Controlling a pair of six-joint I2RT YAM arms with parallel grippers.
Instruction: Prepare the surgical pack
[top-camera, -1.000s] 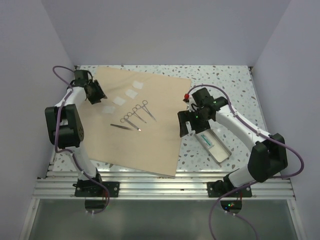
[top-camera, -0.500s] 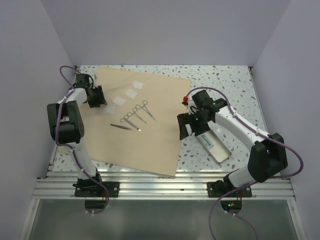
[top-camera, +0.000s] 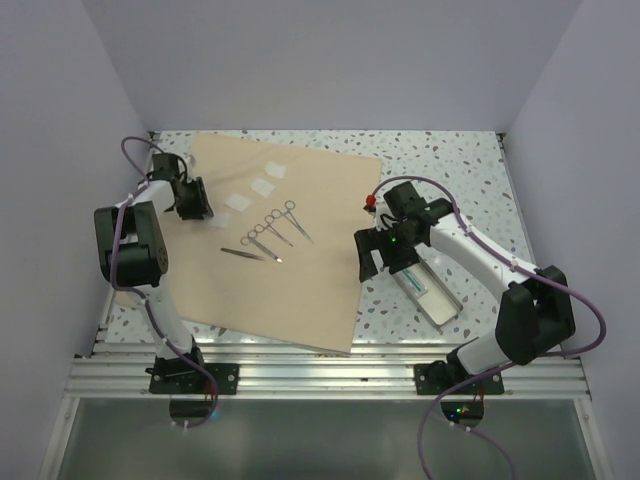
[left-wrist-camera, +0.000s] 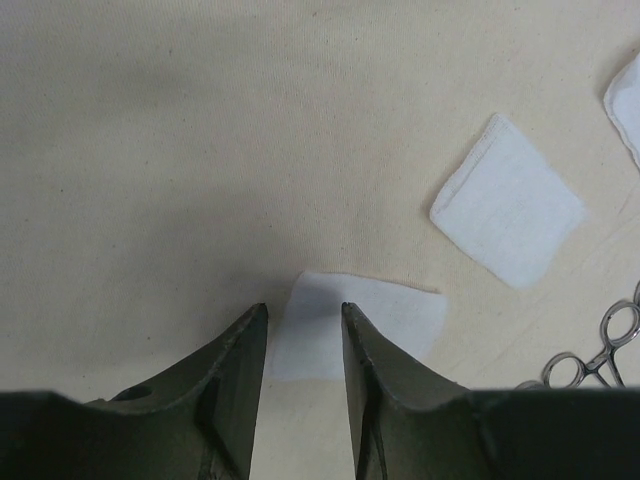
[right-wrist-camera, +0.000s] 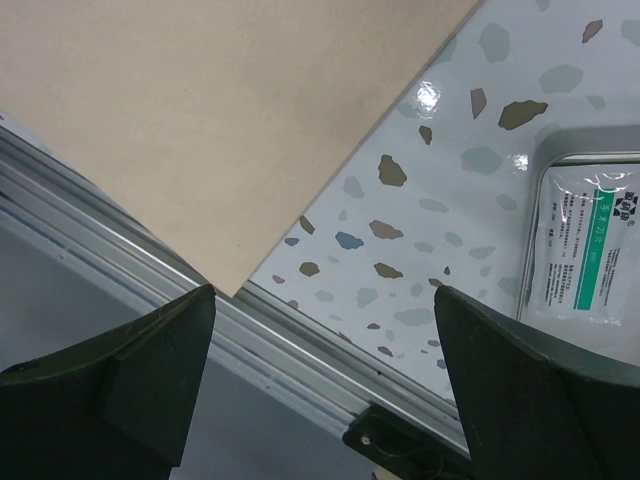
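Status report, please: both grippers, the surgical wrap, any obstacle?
Left gripper part open over a gauze square. Right gripper wide open, empty, near the metal tray. Wrap lies flat, unfolded, instruments on it. No obstacle seen.

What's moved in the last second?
The left gripper slid slightly toward the arm bases over the surgical pack; its jaws now straddle the edge of a gauze square, nothing lifted. The right gripper, open, barely shifted. Instruments, other gauze and the metal tray stayed put.
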